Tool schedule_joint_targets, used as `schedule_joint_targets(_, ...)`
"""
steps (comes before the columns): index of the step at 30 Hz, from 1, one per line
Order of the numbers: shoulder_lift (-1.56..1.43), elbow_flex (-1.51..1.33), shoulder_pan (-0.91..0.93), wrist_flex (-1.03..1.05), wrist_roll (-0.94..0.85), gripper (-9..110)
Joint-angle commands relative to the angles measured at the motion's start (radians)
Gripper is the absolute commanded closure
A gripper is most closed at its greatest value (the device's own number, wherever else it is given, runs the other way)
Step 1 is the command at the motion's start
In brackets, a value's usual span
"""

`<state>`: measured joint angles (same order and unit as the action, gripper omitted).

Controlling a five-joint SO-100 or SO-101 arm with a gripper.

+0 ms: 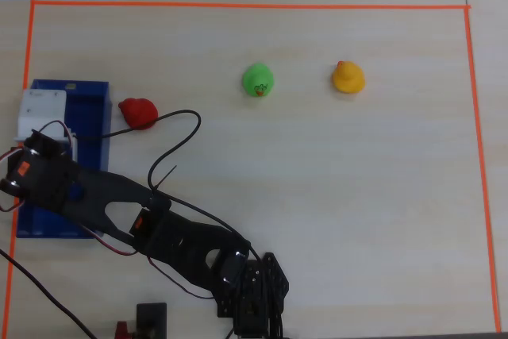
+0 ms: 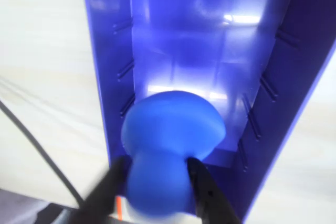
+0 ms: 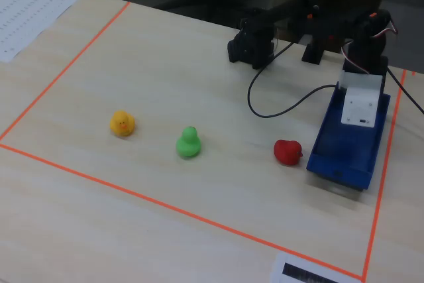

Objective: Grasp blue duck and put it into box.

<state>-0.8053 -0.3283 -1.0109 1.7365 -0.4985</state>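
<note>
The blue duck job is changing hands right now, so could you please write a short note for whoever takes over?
Gripper: opening to let go of the blue duck, held over the inside of the box, seen in the wrist view.
Box: at the left edge of the taped area in the overhead view, red duck just outside it.
Done: duck picked up and carried over the box.
Left: finish opening the gripper to drop it, then pull back.

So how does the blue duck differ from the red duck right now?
The blue duck is being let go by the gripper above the box; the red duck sits free on the table beside the box. One is blue, the other red. Both look like small rounded toys.
</note>
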Motion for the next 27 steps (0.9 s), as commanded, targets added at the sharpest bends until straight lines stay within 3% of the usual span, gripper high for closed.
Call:
schedule_joint_targets(1,-0.026,0.002,0.051,0.023,-0.037,60)
schedule_joint_targets(5,-0.127,-0.084,0.129,0.025,-0.084,61)
schedule_joint_targets(9,-0.307,-0.244,0.222,0.023,-0.114,100)
schedule_joint_targets(14,-0.684,-0.618,0.336,-0.037,-0.163,101)
schedule_joint_targets(19,-1.264,-1.258,0.488,-0.353,-0.299,101)
schedule_joint_targets(27,-1.983,-2.054,0.831,-0.537,-0.499,101)
